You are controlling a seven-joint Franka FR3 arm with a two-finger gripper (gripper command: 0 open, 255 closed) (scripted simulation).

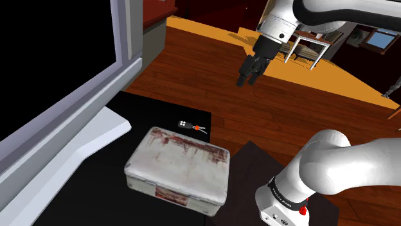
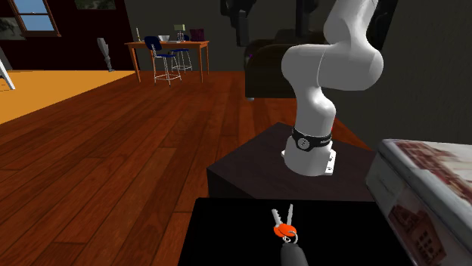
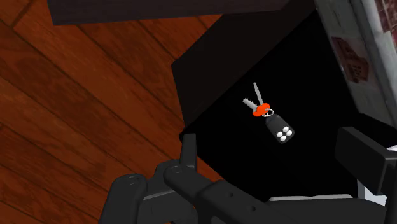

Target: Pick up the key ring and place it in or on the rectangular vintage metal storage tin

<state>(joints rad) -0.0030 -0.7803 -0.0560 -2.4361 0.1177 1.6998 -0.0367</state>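
The key ring (image 1: 192,126) lies on the black tabletop (image 1: 128,109), just beyond the far corner of the tin. It has two silver keys, an orange tag and a black fob with white buttons (image 3: 282,132). The rectangular tin (image 1: 178,165), white with worn red markings, sits lid shut closer to the camera. My gripper (image 1: 245,81) hangs high over the wooden floor, well above and beyond the keys. It is open and holds nothing. In the wrist view the key ring (image 3: 267,114) lies far below, between my fingers (image 3: 188,151). The second exterior view has the keys (image 2: 284,225) left of the tin (image 2: 423,196).
A big grey-framed panel with a black face (image 1: 77,128) stands along the shoulder view's left side of the table. The dark stand (image 2: 257,170) adjoins the table near the keys. Wooden floor (image 1: 270,109) lies beyond, with a desk and chairs (image 2: 168,53) far off.
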